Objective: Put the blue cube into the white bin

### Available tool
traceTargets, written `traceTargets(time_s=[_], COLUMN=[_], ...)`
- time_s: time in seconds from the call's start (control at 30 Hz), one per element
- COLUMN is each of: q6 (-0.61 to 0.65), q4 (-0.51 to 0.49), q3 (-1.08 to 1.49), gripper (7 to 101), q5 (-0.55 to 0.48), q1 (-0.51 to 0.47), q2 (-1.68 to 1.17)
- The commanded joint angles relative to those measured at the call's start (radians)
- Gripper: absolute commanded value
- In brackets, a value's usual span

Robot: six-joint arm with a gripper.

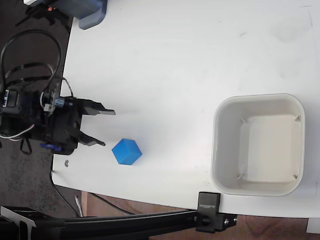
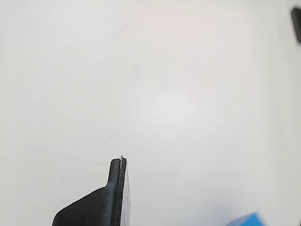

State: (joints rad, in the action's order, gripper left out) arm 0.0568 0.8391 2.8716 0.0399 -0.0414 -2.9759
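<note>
1. The small bright blue cube with smooth faces (image 1: 127,152) sits on the white table top (image 1: 165,70) near its lower-left edge in the fixed view, turned corner-on to the arm; in the wrist view only a sliver of it (image 2: 245,220) shows at the bottom right.

2. The black two-finger gripper (image 1: 103,128) hangs just left of it in the fixed view, its fingers spread and holding nothing. The cube lies off the lower fingertip, not between the two.

3. Your first risk, as I judge it: close from here and you grasp air, or the lower finger (image 1: 90,140) nudges the cube toward the nearby table edge.

4. Second risk: with the cube rotated against the fingers' line, the pads may meet corners, not flat faces, so the cube could twist or squirt free as you squeeze.

5. The square off-white plastic bin with rounded corners and a thick rim (image 1: 216,150) stands well apart, at the right of the fixed view, empty. A weak grip could drop the cube during that long carry, or on the near rim.

6. A black bracket (image 1: 208,217) is clamped at the table edge just below the bin, and loose black cables (image 1: 30,52) loop behind the arm; either could snag a careless sweep.
</note>
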Motion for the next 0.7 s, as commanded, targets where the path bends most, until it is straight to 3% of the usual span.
traceTargets(time_s=[0.03,0.27,0.37,0.5,0.7], q6=[0.141,0.541,0.637,0.672,0.701], q4=[0.043,0.21,0.313,0.393,0.614], q3=[-0.21,-0.44,-0.525,-0.598,-0.793], gripper=[100.3,100.3,100.3,100.3,100.3], q5=[-0.16,-0.483,-0.431,-0.385,-0.241], q1=[-0.147,-0.437,-0.431,-0.4,-0.331], q2=[0.11,0.342,0.456,0.583,0.836])
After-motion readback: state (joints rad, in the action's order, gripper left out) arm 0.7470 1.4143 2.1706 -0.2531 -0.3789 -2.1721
